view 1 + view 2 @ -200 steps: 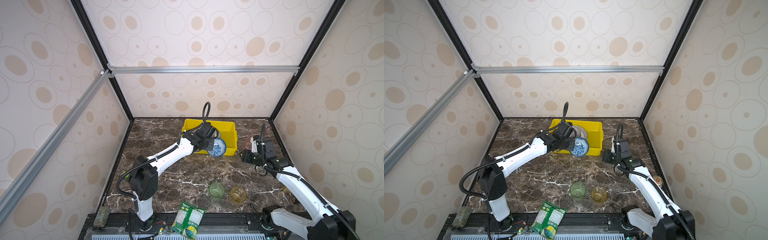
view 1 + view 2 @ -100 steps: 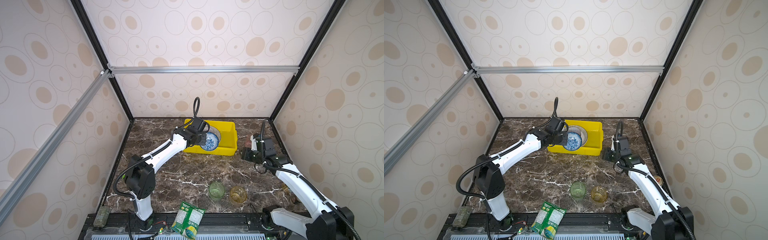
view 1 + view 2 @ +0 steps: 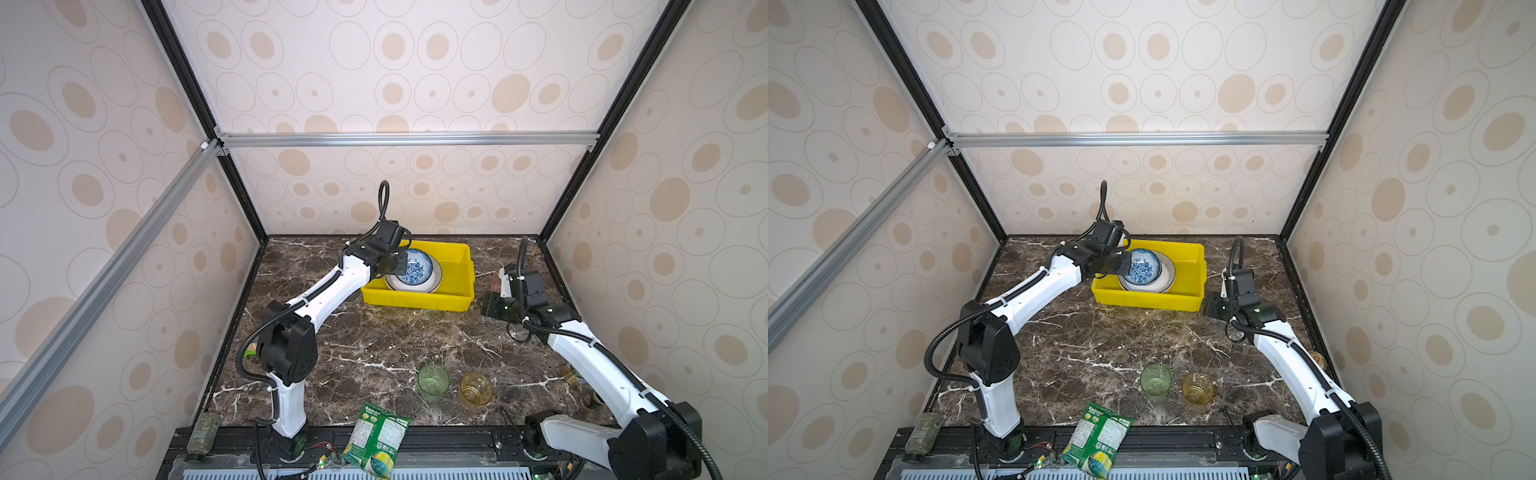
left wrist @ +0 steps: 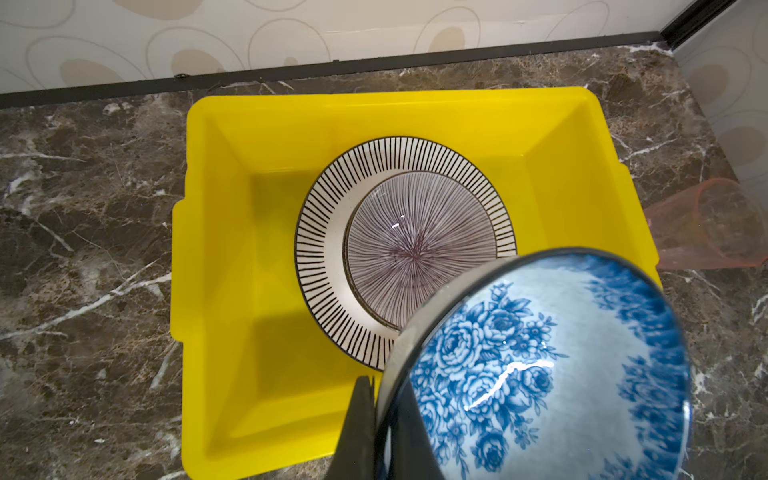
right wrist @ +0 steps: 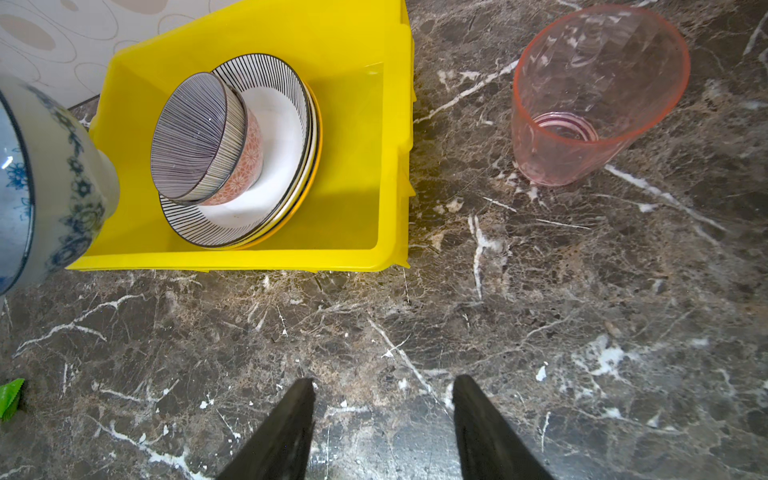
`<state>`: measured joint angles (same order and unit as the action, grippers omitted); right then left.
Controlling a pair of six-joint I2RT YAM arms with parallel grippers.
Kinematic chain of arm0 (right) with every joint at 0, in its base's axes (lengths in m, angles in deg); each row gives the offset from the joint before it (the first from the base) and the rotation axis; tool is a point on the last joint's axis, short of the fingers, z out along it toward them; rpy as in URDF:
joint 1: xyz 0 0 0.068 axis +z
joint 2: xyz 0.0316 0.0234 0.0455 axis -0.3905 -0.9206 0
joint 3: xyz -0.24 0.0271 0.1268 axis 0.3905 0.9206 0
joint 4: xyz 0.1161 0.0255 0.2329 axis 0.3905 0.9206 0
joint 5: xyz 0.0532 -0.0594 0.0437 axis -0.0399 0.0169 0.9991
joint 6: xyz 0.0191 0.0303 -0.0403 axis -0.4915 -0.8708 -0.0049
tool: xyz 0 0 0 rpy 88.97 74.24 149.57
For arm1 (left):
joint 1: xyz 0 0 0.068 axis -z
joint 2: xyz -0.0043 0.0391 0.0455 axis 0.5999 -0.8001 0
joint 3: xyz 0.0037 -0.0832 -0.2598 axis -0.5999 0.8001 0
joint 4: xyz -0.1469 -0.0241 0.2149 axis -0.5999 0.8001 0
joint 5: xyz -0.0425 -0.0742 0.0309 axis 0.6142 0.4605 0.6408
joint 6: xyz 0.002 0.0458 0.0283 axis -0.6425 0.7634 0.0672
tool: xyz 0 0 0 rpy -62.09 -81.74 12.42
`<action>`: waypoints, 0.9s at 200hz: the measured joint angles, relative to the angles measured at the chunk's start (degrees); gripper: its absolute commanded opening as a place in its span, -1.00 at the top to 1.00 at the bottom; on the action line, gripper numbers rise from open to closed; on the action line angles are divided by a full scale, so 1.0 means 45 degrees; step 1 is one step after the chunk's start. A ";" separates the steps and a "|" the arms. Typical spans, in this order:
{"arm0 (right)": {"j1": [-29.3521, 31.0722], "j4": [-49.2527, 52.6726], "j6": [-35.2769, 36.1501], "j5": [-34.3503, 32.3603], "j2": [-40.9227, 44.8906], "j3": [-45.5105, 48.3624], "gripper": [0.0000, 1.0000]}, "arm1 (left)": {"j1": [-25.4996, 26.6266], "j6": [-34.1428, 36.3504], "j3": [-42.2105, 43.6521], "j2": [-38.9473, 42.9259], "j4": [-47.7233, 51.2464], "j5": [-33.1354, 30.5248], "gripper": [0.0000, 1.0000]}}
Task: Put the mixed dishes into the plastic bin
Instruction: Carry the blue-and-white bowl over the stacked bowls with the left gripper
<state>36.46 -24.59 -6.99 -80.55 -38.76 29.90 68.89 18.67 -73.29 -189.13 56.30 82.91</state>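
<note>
My left gripper (image 3: pixel 395 266) is shut on the rim of a blue floral bowl (image 4: pixel 540 374), holding it tilted over the yellow plastic bin (image 3: pixel 415 300). One finger is inside the bowl and one outside. In the bin a purple-striped bowl (image 4: pixel 415 245) sits in a black-striped plate (image 4: pixel 320 249) on top of a stack. My right gripper (image 5: pixel 380 390) hangs open and empty over the marble, off the bin's front right corner. A pink tumbler (image 5: pixel 582 104) stands right of the bin. Green (image 3: pixel 433 381) and amber (image 3: pixel 476 389) tumblers stand near the front.
A green snack packet (image 3: pixel 376 440) lies over the table's front edge. Small objects (image 3: pixel 571 374) sit by the right wall under my right arm. The enclosure walls close in the back and both sides. The right third of the bin's floor (image 5: pixel 353 166) is bare.
My left arm has lifted the blue floral bowl from in front of the bin's front wall back over the stack inside the bin. The right arm has barely moved.
</note>
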 measured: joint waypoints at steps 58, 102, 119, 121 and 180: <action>0.0000 -0.0005 0.0053 -0.0044 -0.0301 -0.0243 -0.13 | -0.0204 0.0267 -0.1637 -0.1457 0.0029 0.0189 1.00; 0.0000 -0.0005 0.0141 -0.0053 -0.0602 -0.0437 -0.13 | -0.0350 0.0321 -0.2399 -0.2322 0.0029 0.0355 1.00; 0.0000 -0.0010 0.0151 -0.0053 -0.0690 -0.0491 -0.13 | -0.0442 0.0321 -0.2531 -0.2526 0.0044 0.0389 1.00; 0.0000 -0.0010 0.0151 -0.0053 -0.0704 -0.0495 -0.13 | -0.0452 0.0316 -0.2540 -0.2550 0.0044 0.0389 1.00; 0.0000 -0.0010 0.0204 -0.0044 -0.1044 -0.0583 -0.13 | -0.0685 0.0316 -0.2880 -0.3075 0.0015 0.0442 1.00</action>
<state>36.46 -24.64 -6.07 -80.75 -43.46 27.28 65.81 20.09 -86.25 -202.96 56.37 84.90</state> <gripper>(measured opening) 0.566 0.076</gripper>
